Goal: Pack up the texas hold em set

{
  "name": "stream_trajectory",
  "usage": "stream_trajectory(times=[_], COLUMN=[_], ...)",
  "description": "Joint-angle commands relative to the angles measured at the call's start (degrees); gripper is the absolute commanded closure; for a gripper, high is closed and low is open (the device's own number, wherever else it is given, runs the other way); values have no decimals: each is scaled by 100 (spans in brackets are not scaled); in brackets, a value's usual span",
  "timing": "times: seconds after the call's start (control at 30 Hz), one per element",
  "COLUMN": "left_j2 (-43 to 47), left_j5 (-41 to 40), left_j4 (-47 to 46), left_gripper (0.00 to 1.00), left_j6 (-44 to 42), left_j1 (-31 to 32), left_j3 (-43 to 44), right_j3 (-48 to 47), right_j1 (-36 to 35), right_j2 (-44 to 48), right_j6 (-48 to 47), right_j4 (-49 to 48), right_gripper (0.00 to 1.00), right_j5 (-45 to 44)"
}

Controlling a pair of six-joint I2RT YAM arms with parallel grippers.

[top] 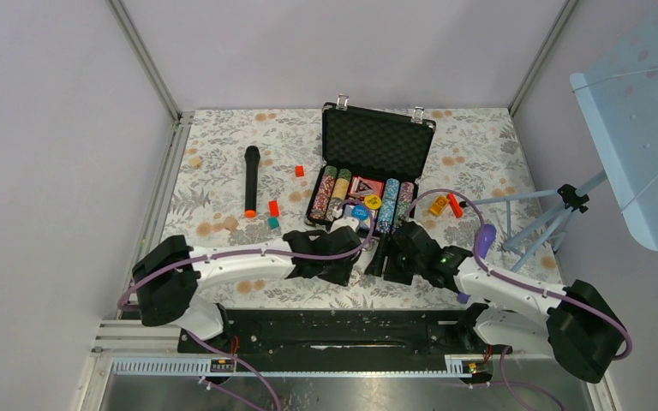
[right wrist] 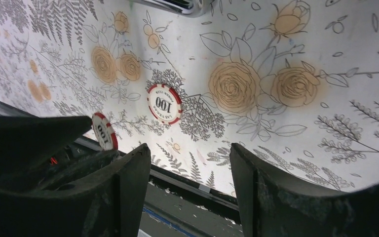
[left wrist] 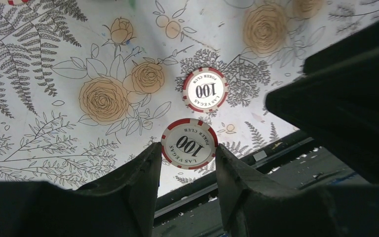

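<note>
Held chip (left wrist: 189, 143), a red-and-white 100, sits lower centre of the left wrist frame, pinched rim to rim by the left gripper (left wrist: 186, 150), jaws roughly half closed on it. In the right wrist frame it shows on edge at left. Loose chip (left wrist: 205, 89), same kind, lies flat on the flowered cloth (top: 223, 163) straight beyond the held one, clear of it. Right gripper (right wrist: 190, 148) is part open, holding nothing. The loose chip is ahead of its fingertips, a bit left of the gap's centre line. It's round and flat, so there's no long axis to line up. My read: the right arm is free, so taking the held chip from the left gripper is its job. Case (top: 377, 141) stands open at upper centre of the top frame, beyond both grippers.
</note>
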State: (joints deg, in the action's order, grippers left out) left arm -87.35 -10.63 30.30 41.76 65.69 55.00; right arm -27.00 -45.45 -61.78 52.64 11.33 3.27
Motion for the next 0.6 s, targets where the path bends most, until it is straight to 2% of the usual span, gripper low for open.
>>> stream_trajectory(times=[0.0, 0.27, 0.57], left_j2=[473, 748, 816], left_j5=[121, 185, 273], left_j4=[-326, -388, -464], left_gripper=[57, 57, 57], left_j6=[-153, -235, -290], left_j1=[23, 23, 23], left_j3=[-43, -102, -139], right_j3=[-196, -156, -158], right_j1=[116, 275, 445], right_j2=[-257, -571, -555], right_j6=[376, 756, 831], right_j4=[-560, -1495, -1652], right_gripper=[33, 33, 33], right_j5=[483, 1131, 1226])
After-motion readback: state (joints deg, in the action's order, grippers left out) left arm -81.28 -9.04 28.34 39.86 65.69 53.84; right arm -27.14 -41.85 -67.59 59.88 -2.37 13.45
